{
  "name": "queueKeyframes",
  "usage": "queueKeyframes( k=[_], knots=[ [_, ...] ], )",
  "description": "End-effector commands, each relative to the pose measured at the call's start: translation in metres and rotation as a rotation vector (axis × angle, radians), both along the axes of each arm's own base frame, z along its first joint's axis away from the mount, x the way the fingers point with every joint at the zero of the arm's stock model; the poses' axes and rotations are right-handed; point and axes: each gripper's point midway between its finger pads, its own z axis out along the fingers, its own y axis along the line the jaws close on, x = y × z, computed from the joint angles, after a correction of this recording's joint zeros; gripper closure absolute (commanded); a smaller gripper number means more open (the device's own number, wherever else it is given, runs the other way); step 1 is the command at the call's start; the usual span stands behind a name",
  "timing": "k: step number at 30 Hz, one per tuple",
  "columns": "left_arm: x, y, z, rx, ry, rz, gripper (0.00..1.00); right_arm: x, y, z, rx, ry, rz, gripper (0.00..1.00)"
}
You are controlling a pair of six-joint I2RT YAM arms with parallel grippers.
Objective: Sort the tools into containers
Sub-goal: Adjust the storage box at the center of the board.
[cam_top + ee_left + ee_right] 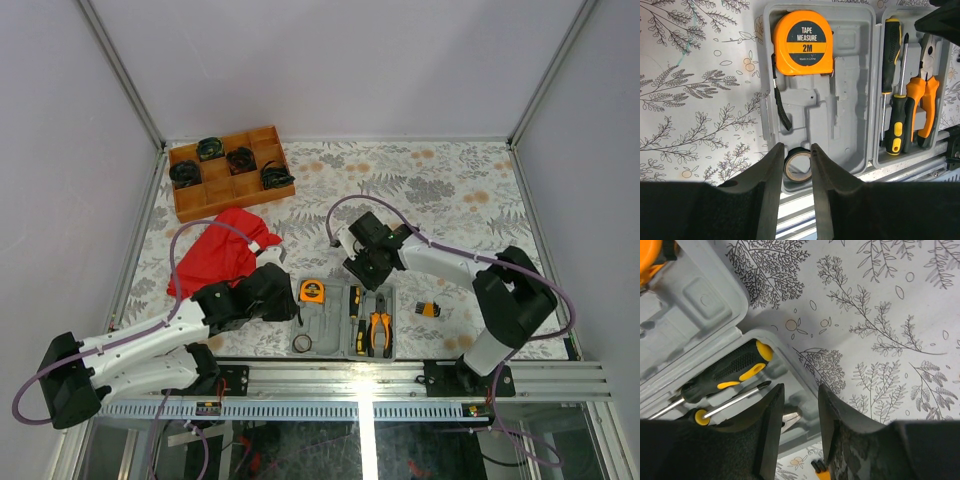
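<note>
Only legible text is on the face label of the round orange plastic tape measure (803, 42), which sits in the upper-left recess of the flat grey plastic hinged tool case (850, 100) in the left wrist view. The label is a round dark disc. It reads "TAPE MEASURE" in white capitals over two rows on the upper dark part, "2M" in dark characters on the orange band across the middle, and "Made in China" in small white print below. Overhead view: the label is just a dark patch, too small to read. Right wrist view: nothing legible.
</note>
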Motion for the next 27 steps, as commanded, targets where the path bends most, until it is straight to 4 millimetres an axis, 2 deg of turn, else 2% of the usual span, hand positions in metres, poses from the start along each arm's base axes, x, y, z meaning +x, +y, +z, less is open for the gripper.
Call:
queueKeyframes(
  k=[1, 5, 10, 16, 23, 27],
  knots=[
    [0.008, -0.010, 0.017, -0.046, -0.038, -0.012, 0.73, 0.015, 0.003, -0.004, -0.036, -0.017, 0.037, 0.60],
    [0.007, -0.008, 0.017, -0.044, -0.039, -0.009, 0.73, 0.017, 0.006, -0.013, -0.049, 0.009, 0.055, 0.61],
    [0.007, -0.006, 0.017, -0.044, -0.045, -0.001, 0.73, 0.010, 0.009, -0.020, -0.032, 0.058, 0.033, 0.75],
    [0.012, -0.006, 0.019, -0.014, -0.058, -0.005, 0.73, 0.005, 0.001, -0.019, -0.031, 0.064, -0.107, 0.84],
    [0.018, -0.012, 0.025, -0.006, -0.089, -0.033, 0.71, -0.003, -0.008, -0.014, -0.022, 0.074, -0.286, 0.88],
    [0.022, -0.020, 0.028, 0.003, -0.098, -0.075, 0.70, -0.012, -0.019, -0.022, -0.048, 0.090, -0.414, 0.88]
  ],
)
